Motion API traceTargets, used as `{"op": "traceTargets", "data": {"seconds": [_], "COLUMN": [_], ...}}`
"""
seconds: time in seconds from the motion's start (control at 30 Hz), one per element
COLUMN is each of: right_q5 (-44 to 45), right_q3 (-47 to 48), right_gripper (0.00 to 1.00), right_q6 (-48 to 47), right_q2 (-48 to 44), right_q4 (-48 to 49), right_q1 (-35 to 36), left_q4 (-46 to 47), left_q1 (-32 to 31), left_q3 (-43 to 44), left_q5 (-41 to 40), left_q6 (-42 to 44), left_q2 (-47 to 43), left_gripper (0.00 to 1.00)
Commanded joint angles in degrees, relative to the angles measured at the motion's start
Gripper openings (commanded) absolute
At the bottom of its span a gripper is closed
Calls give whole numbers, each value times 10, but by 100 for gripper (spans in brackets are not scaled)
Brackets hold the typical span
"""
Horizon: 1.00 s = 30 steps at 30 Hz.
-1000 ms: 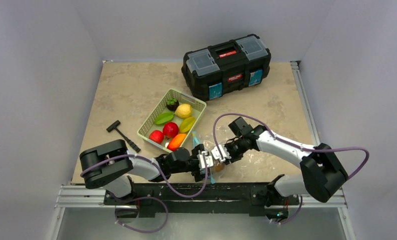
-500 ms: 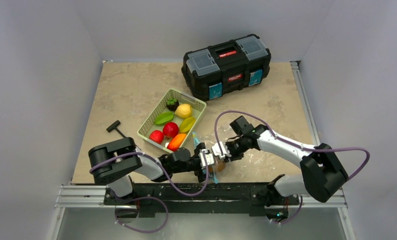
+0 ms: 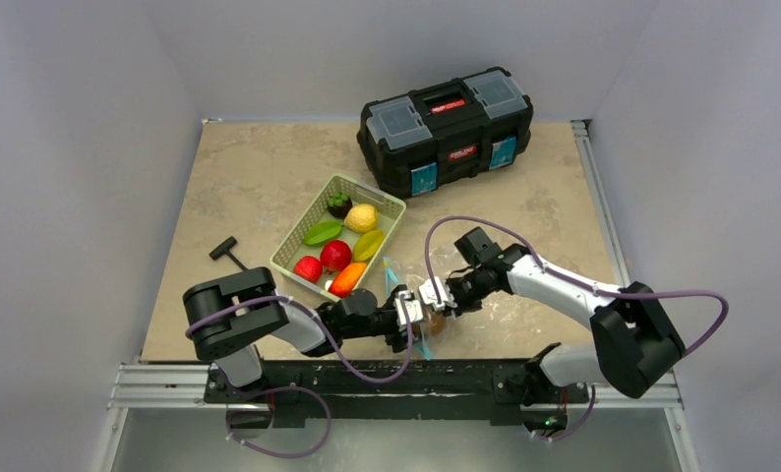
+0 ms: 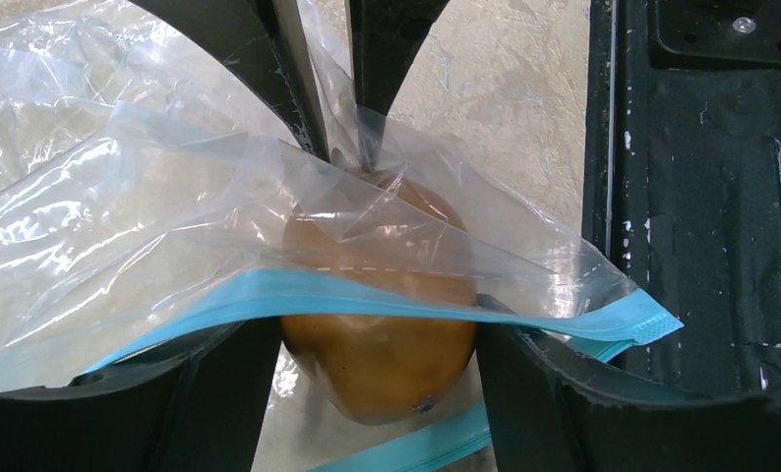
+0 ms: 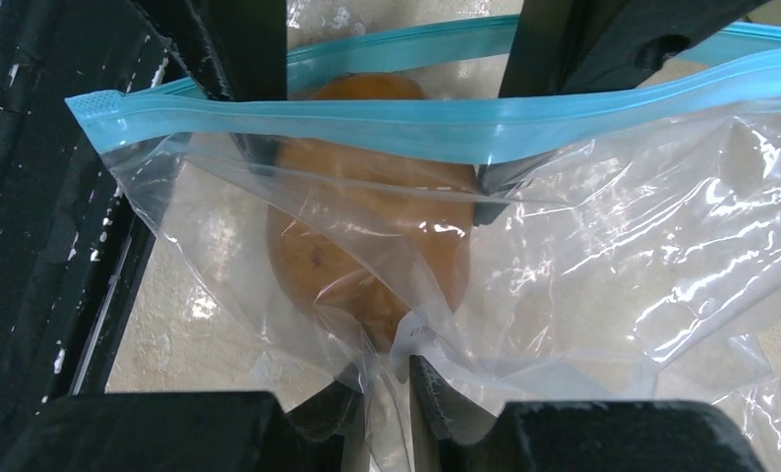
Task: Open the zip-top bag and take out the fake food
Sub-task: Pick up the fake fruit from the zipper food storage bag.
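The left fingers (image 4: 224, 393) stand on either side of a brown fake fruit (image 4: 382, 344), their inner faces against its flanks, grasping it in the mouth of the zip-top bag (image 4: 121, 216). The bag's teal zip strip (image 5: 416, 123) runs across the fruit and both of these fingers. From the opposite side, the right fingers (image 5: 446, 393) are clenched on a pleat of the bag's clear film just behind the fruit.

In the overhead view the two grippers meet nose to nose with the bag between them. This is near the front edge of the desk (image 3: 259, 167), just beside the near corner of the pale green basket (image 3: 372, 192). The basket holds more fake food: a red piece (image 3: 335, 254), a yellow one (image 3: 363, 216), an orange one (image 3: 347, 278) and a green one (image 3: 323, 232).

The desk top is beige and mottled like stone. A black toolbox (image 3: 446, 123) sits at its far edge, and a small black hammer (image 3: 226, 248) lies left of the basket. A black rail (image 3: 367, 379) borders the front of the desk, and plain pale grey walls close in the other three sides.
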Motion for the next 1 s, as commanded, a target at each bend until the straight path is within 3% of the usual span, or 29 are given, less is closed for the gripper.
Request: {"op": "traceTargets", "data": {"seconds": [0.0,0.1,0.33,0.57,0.97], "right_q5": [-26,-19,-9,-7,2], "right_q3": [22,21,20,18,15], "right_gripper": [17,15,14,13,12], "right_q6": [22,23,24,26,22], "right_q2": [8,5,3,-4,-6], "right_q4": [54,55,58,60,56], "right_q1": [36,36,34,26,14], "left_q4": [-24,-33,-58,-69,-72], "left_q1": [-3,-3,-2,0,21], "left_q3": [66,57,34,5,-32], "left_q5": [-23,-33,-47,-83,-116], "left_q6": [-14,-13,-2,0,-23], "left_q2": [4,-13,-59,-99,-157], "left_gripper": [64,38,10,0,0]}}
